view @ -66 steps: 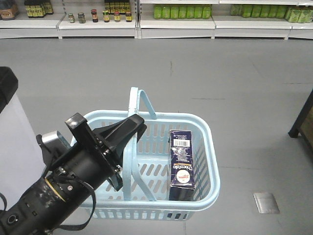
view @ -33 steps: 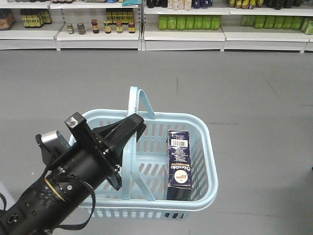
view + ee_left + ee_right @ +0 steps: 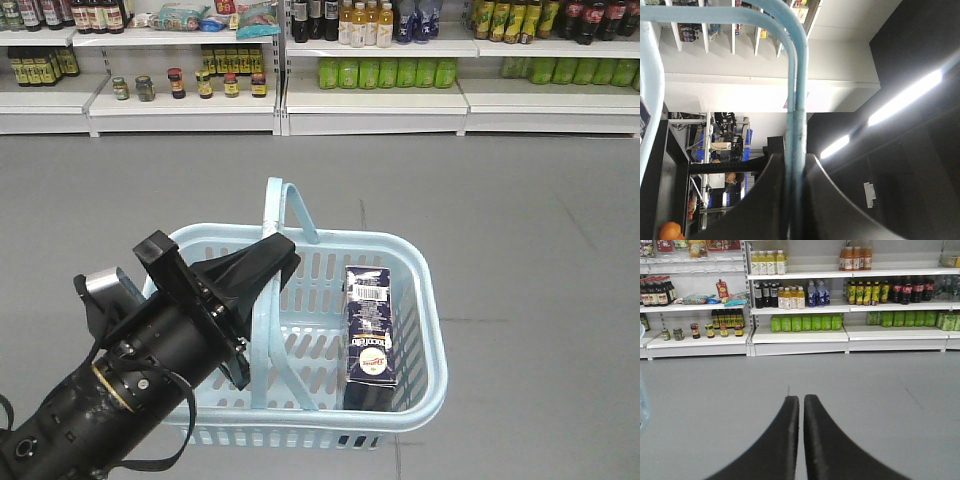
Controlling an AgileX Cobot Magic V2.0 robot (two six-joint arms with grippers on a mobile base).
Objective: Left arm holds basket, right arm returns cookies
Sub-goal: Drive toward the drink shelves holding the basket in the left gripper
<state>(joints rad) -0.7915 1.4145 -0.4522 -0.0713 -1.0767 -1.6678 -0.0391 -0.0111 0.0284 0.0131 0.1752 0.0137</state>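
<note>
Light blue plastic basket [image 3: 432, 330] with slotted sides and thin hoop handles. Inside, on the right, just one cookies box [image 3: 368, 325]: dark navy card, flat sides, standing on end and leaning, white barcode on top. Pointed black left fingers [image 3: 280, 258] pinched tight on both handles [image 3: 261, 340]. Smooth curved right fingers [image 3: 794, 412] almost pressed together, holding nothing, facing white shop shelves [image 3: 800, 335] of bottles.

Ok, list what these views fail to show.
Front view: the left arm covers the near-left corner of the basket; print on the cookies carton is too small.
Left wrist view: the handles in the left pincer show; basket interior is out of frame.
Right wrist view: right pincer cut off below.
</note>
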